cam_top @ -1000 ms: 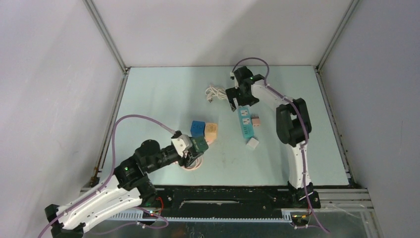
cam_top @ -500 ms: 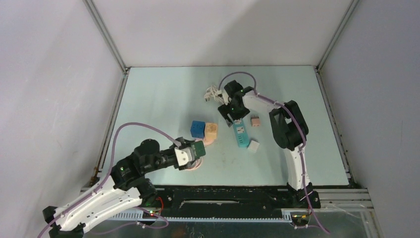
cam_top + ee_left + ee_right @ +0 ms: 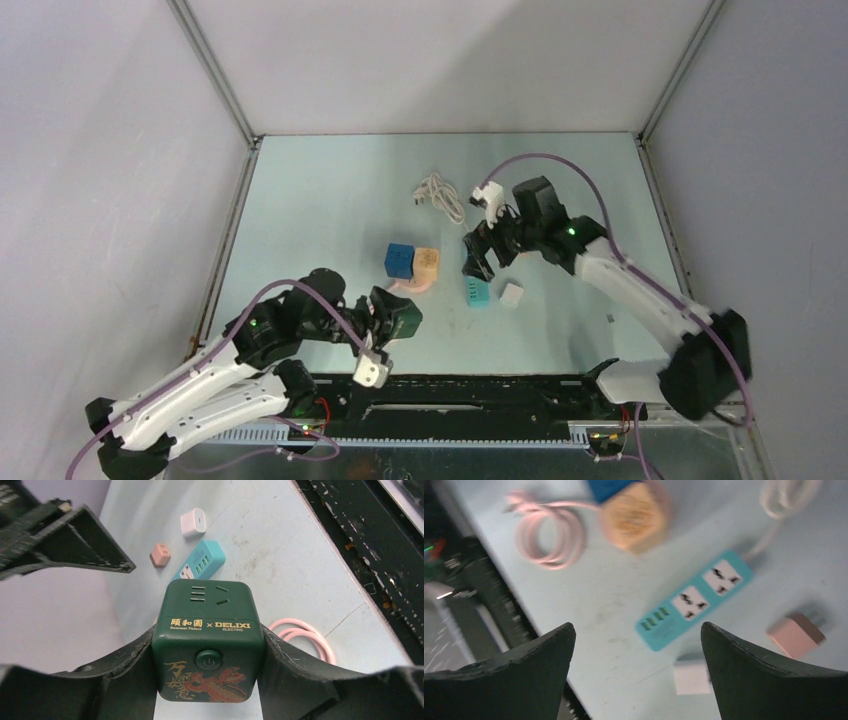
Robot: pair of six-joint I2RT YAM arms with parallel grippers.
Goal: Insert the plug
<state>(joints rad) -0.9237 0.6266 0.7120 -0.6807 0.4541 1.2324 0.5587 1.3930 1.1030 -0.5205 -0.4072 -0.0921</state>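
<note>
The left gripper [image 3: 207, 642] clamps the green socket cube [image 3: 207, 620] by the bench's near edge, while the right gripper [image 3: 636, 630], jaws apart, moves high over the teal power strip [image 3: 694, 600] mid-bench, the white plug [image 3: 511, 293] just beside it.

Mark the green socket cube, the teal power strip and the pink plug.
green socket cube [image 3: 207, 642]: left wrist view, front face above the button.
teal power strip [image 3: 694, 600]: right wrist view, top face at a socket.
pink plug [image 3: 795, 634]: right wrist view, its body.

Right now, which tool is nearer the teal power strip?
Right. The right tool moves open well above the teal power strip; the left tool sits off to its near-left, gripping the green socket cube.
</note>
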